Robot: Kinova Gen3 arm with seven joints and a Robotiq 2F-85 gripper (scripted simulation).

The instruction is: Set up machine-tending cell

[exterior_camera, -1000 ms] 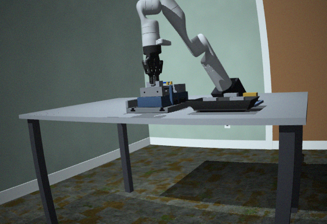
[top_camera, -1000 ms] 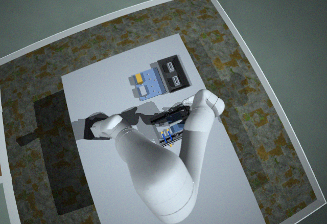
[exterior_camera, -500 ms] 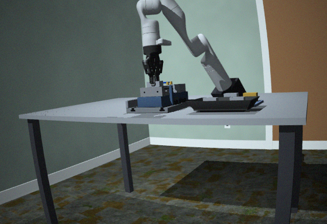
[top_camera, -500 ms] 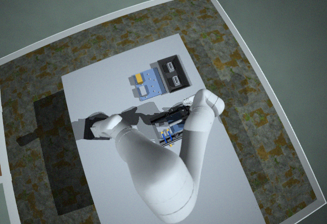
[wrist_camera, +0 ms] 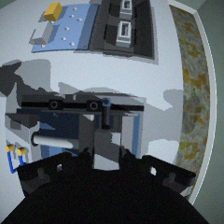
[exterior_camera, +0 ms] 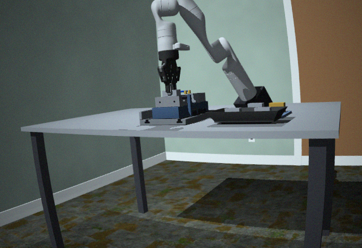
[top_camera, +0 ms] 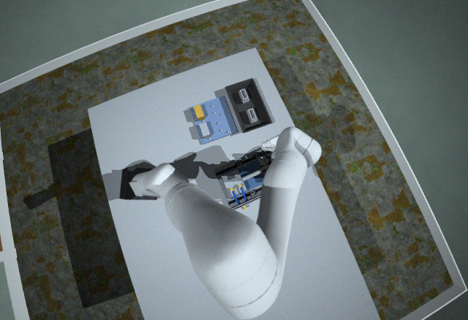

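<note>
My gripper (wrist_camera: 106, 151) stands straight down over the vise (top_camera: 244, 182) and is shut on a grey aluminium blank (wrist_camera: 106, 144). The blank is in the vise's opening, just in front of the dark work stop rod (wrist_camera: 106, 114). In the side view the fingers (exterior_camera: 169, 88) reach the top of the vise (exterior_camera: 175, 107). Whether the blank rests on the low bars is hidden. The blue infeed plate (top_camera: 213, 120) holds a brass blank (top_camera: 199, 112) and an aluminium blank (top_camera: 204, 129). The black outfeed tray (top_camera: 249, 105) holds two finished parts (top_camera: 243, 96) (top_camera: 251, 114), pockets up.
The vise's blue hoses with yellow ends (wrist_camera: 14, 156) are on the moving-jaw side, by the piston rod (wrist_camera: 51, 140). My arm's elbow (top_camera: 298, 146) hangs over the vise. The arm's base (top_camera: 131, 184) is at the table's left edge.
</note>
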